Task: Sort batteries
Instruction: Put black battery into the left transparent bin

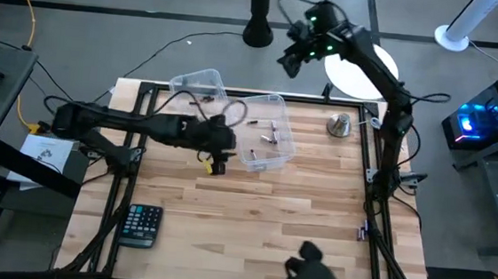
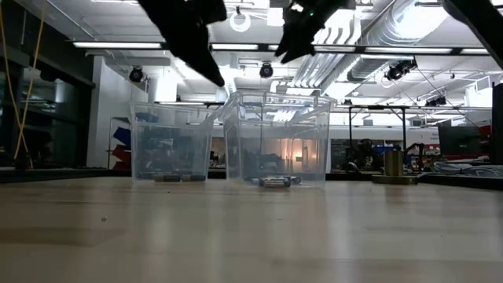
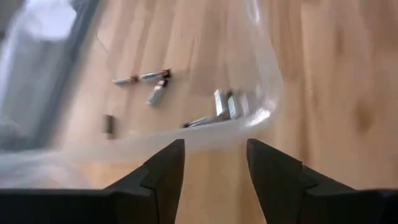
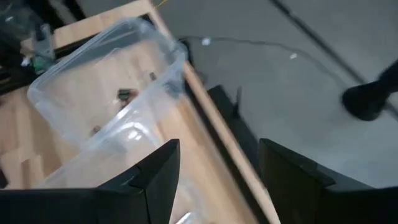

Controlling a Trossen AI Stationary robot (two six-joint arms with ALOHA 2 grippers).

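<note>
Sorting appears partly done: several batteries lie in the right-hand clear bin, a few dark cells rest in the left-hand bin, and both bins stand side by side at the far part of the bench. The left claw hovers empty and open just near of the right-hand bin, whose wall stands between it and the cells. The right claw, also open and empty, hangs beyond the far edge; a calculator and a metal bell lie well clear.

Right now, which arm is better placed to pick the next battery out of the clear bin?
Probably the left: the left gripper, jaws open, hovers beside the clear bin holding batteries. The right gripper sits raised beyond the table edge.
</note>
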